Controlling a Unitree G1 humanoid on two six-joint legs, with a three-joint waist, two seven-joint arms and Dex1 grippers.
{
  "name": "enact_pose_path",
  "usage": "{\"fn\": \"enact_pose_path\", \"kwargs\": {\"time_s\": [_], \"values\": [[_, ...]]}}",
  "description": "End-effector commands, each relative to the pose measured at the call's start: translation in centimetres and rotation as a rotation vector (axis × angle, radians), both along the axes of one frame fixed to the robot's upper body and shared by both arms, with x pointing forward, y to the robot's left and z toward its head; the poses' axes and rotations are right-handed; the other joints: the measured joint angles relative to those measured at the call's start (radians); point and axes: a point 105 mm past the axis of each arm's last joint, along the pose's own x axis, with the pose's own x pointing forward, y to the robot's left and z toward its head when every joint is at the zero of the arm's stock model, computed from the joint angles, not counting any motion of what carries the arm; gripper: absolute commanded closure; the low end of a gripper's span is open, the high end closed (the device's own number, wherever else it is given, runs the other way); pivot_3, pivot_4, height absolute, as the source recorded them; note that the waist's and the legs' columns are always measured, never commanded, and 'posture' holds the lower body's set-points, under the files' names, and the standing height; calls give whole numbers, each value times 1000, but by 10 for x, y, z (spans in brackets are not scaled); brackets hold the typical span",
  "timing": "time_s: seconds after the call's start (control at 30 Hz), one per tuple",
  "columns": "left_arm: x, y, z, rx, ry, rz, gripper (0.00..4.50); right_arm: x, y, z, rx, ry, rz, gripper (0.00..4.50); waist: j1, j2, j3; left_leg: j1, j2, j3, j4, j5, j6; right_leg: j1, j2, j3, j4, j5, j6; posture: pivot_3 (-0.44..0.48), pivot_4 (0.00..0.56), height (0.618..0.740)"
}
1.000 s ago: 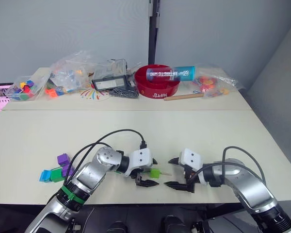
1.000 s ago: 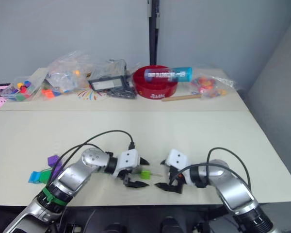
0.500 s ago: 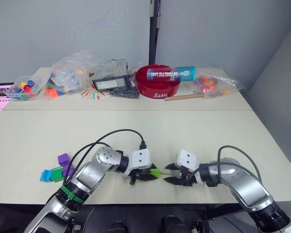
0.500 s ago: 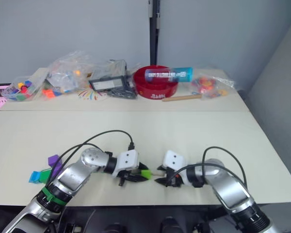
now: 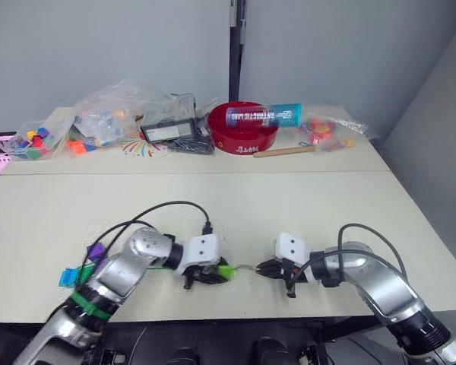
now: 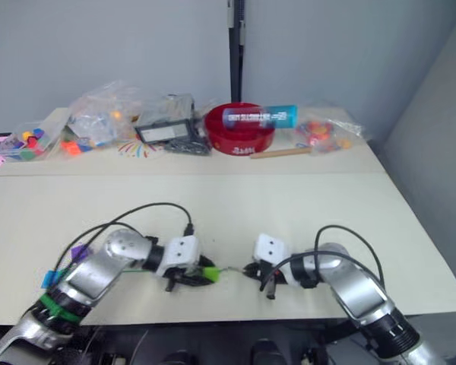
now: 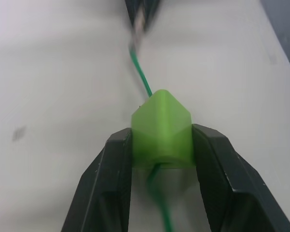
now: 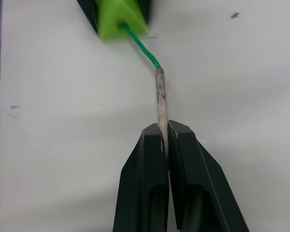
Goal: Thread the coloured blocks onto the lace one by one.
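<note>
1. Light green block [image 7: 161, 130]: pinched in my left pincer [image 7: 161, 162], low over the near edge of the surface [image 5: 289, 198]. The lace [image 8: 141, 46] already runs through it and out both sides.
2. Pale tip [image 8: 161, 99] of the lace: nipped in my right pincer [image 8: 166, 137], fingers pressed together on it, just beside the block.
3. Progress, my judgement: latest block threaded, not yet slid along.
4. Already on the lace: purple block [image 5: 96, 252], blue block [image 5: 65, 277] and others near my left arm.

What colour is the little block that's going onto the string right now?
Light green, clearest in the left wrist view, held by the left gripper.
</note>
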Motion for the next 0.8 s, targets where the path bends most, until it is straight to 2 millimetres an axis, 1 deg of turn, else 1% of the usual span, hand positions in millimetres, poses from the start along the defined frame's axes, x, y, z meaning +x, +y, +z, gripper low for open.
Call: {"fn": "enact_pose_path", "kwargs": {"time_s": [0.03,0.17,0.27,0.3,0.37,0.43,0.5,0.53,0.7,0.73,0.8], "values": [[-1,55,-16,134,41,116,3177,2,-1,12,-2,-41,17,4500,-4,0,0,0,0,0,0,0,0,0,0,0,0,0,0,0,150,731],[-11,110,-18,236,50,202,3177,0,0,17,-2,-47,39,4500,-12,1,0,2,2,0,0,0,1,0,2,0,0,0,-1,0,150,731],[-23,175,-12,337,63,332,3177,-1,-2,17,-8,-46,53,4500,-19,1,0,3,6,1,-1,-1,1,0,7,2,0,0,-2,0,150,731],[-26,187,-10,355,67,352,3177,-1,-4,17,-11,-44,55,4500,-23,1,0,4,9,2,-1,-1,2,0,10,2,0,-1,-3,0,150,731],[-33,203,-5,368,81,379,3177,-1,-6,15,-16,-40,56,4500,-29,2,0,8,13,2,-3,-1,2,0,14,1,2,-3,-6,0,150,731],[-40,219,-4,394,98,403,3177,-1,-7,15,-17,-37,54,4500,-32,2,0,12,14,3,-4,-2,3,0,15,2,9,-8,-9,0,150,731],[-46,230,-4,414,109,417,3177,-2,-8,14,-19,-33,56,4500,-32,2,0,14,14,4,-5,-2,3,0,15,2,14,-13,-9,0,150,731],[-46,232,-4,412,102,423,3177,-2,-8,14,-19,-32,56,4500,-33,2,0,15,15,4,-6,-2,3,0,16,2,15,-13,-10,0,150,731],[-38,228,-3,344,66,437,3177,-1,-3,13,-7,-24,67,4500,-33,3,0,16,15,4,-10,-2,3,-1,17,3,15,-14,-10,0,150,731],[-37,227,-4,339,64,435,3177,-2,-3,12,-9,-20,69,4500,-32,4,0,16,15,4,-10,-2,3,-1,17,3,15,-14,-10,0,150,731],[-36,225,-6,337,61,426,3177,1,-12,12,-27,-23,56,4500,-28,6,0,15,15,4,-10,-2,3,-1,17,3,15,-14,-10,0,150,731]]}}
